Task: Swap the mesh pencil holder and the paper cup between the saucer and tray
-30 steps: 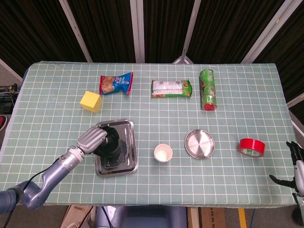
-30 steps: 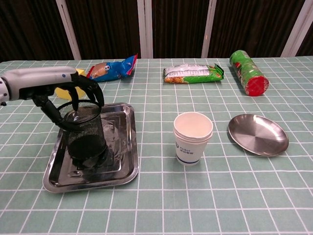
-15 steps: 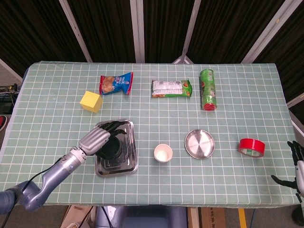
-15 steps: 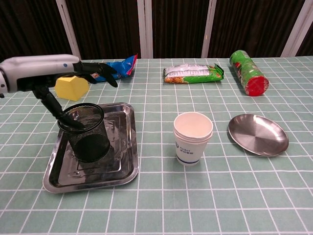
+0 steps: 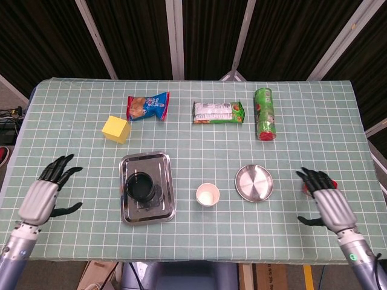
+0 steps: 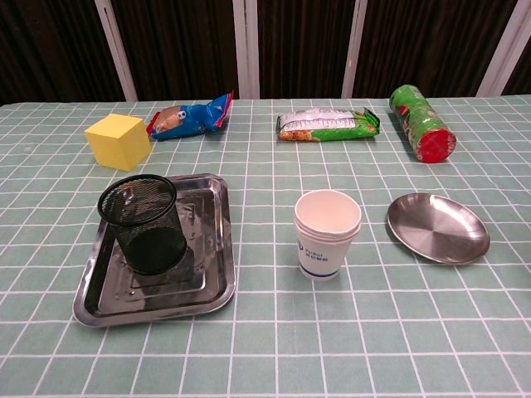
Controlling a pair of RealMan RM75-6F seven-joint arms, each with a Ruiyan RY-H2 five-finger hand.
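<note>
Two hands, left hand and right hand, hover splay-fingered, holding nothing, over green checked tablecloth

Table was covered by green cloth with white grid. Steel tray was set at 8 o'clock from table centre, paper cup at 6 o'clock, saucer just beside cup at 3 o'clock. Yellow block was placed at 10 o'clock, blue snack bag at 11 o'clock. Green wrapped packet was laid at 12 o'clock, green canister on its side at 1 o'clock.
</note>
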